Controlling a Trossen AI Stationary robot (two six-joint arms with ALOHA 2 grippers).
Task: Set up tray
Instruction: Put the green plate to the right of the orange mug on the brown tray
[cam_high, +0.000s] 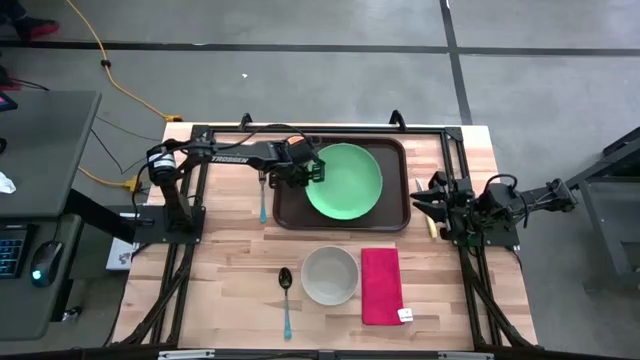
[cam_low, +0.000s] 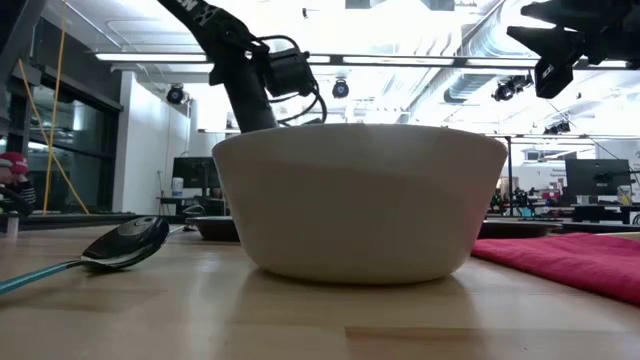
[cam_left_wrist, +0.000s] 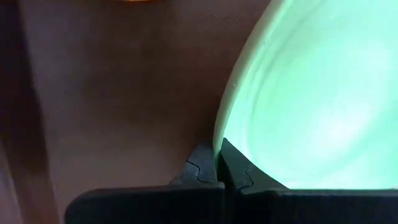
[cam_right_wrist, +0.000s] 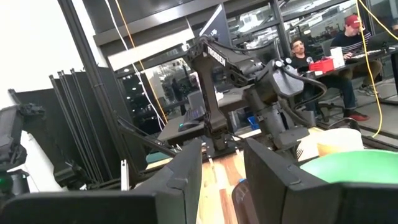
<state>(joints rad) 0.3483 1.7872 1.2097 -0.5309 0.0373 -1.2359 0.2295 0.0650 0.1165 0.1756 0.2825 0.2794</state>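
Observation:
The dark brown tray (cam_high: 393, 208) lies at the table's far middle, and the green plate (cam_high: 345, 180) sits over it. My left gripper (cam_high: 316, 172) reaches in from the left and is shut on the plate's left rim. In the left wrist view the plate (cam_left_wrist: 311, 93) lies over the tray's floor (cam_left_wrist: 124, 93). I cannot tell whether the plate's underside rests on the tray. My right gripper (cam_right_wrist: 221, 180) waits at the table's right edge (cam_high: 428, 195), open and with nothing between its fingers. My left gripper pinches the plate's rim (cam_left_wrist: 219, 142) at the plate's left edge. One finger (cam_left_wrist: 239, 173) is on the plate's upper face and the other (cam_left_wrist: 199, 173) outside the rim. The fingers slant down from the table's left side.
A white bowl (cam_high: 330, 275), a red napkin (cam_high: 381, 286) and a spoon (cam_high: 286, 295) with a teal handle lie near the front edge. Another teal-handled utensil (cam_high: 263, 200) lies just left of the tray. People sit at desks in the room beyond.

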